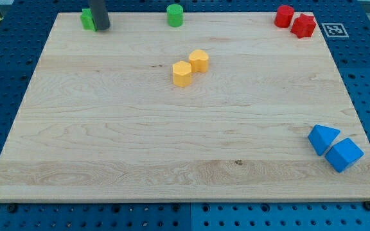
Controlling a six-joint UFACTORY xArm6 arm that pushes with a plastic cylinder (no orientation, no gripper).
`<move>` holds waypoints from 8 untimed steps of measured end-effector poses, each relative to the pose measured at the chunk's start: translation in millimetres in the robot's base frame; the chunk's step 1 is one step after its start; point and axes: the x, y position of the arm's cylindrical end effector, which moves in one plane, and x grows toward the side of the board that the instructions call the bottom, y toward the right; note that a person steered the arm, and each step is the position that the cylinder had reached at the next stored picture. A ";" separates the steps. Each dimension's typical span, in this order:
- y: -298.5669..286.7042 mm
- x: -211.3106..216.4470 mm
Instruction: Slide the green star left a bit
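Green is what I'm up against: my tip (101, 28) sits at the view's top left, pressed right against the right side of the green star (87, 19), which peeks out from behind my rod near the top edge of the wooden board (172, 128). Its shape is partly hidden, so I can't make out its points. I carry no jaws, just the dark rod standing straight. Further right along the same edge stands a green cylinder (175, 15), well apart. Two yellow blocks (190, 67) sit just beside each other near the middle. Top right, a red cylinder (284, 15) touches a red star (304, 25). Bottom right, a blue triangle (322, 138) and a blue cube-like block (343, 154) touch.
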 end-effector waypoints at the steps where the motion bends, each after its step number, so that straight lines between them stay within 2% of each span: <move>1: 25.4 22.5; 2: 76.7 51.0; 4: 84.0 50.9; 6: 83.0 8.1; 8: 75.6 -1.0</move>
